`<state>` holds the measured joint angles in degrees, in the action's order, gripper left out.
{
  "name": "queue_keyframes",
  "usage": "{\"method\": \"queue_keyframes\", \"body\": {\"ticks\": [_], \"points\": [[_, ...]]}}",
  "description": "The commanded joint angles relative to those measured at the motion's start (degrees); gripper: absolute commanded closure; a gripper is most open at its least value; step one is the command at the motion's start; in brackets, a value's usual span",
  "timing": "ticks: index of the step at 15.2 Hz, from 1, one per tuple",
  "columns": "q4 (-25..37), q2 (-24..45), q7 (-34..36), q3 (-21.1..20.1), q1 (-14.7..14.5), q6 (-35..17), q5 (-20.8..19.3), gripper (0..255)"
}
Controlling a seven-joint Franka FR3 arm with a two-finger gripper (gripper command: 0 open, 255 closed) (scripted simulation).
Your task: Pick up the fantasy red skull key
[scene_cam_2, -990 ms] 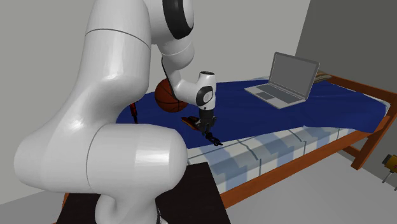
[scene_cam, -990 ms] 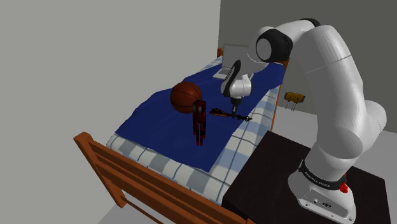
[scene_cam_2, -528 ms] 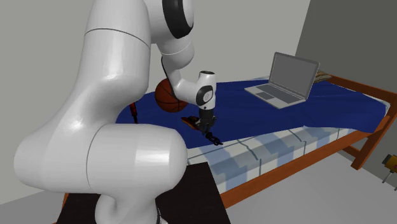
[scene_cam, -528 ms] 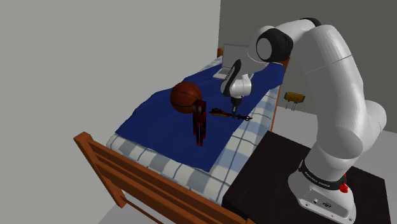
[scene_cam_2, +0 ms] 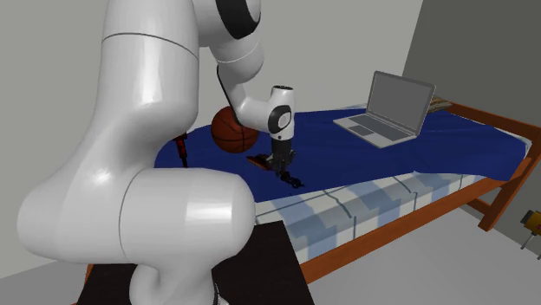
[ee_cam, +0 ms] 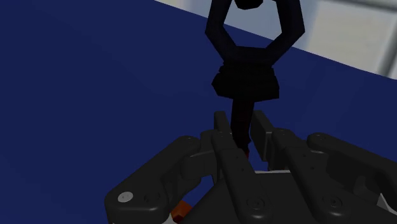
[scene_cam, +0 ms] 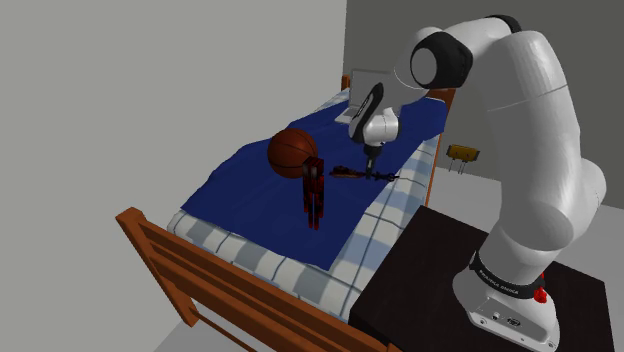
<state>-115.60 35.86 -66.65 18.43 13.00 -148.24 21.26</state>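
The skull key (ee_cam: 245, 83) is a long dark piece with a forked ring at one end and a reddish-brown part at the other. In the wrist view my gripper (ee_cam: 242, 129) is shut on its thin shaft, with the fingers (ee_cam: 221, 127) pressed against both sides. Over the bed's near side in the shoulder view, the key (scene_cam: 350, 175) hangs level under the gripper (scene_cam: 372, 173), just above the blue blanket (scene_cam: 250, 175). In the second exterior view the gripper (scene_cam_2: 282, 169) points straight down and the key (scene_cam_2: 293, 180) sticks out beneath it.
A basketball (scene_cam: 293, 152) and a small red figure (scene_cam: 314, 192) lie on the blanket close to the key. An open laptop (scene_cam_2: 386, 108) sits farther along the bed. The wooden footboard (scene_cam: 190, 270) and my dark stand (scene_cam: 440, 270) border the bed.
The arm has straightened upward and the gripper has risen a little, taking the key with it. The key's far end has come up off the bed.
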Motion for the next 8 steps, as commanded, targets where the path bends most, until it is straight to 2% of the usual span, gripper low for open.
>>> {"method": "queue_keyframes", "body": {"ticks": [1,8], "points": [[-0.14,-1.39,0.55,0.7,-0.53,1.23,-0.71,255],[-0.86,-4.73,1.69,2.22,-1.67,3.8,-2.4,255]]}}
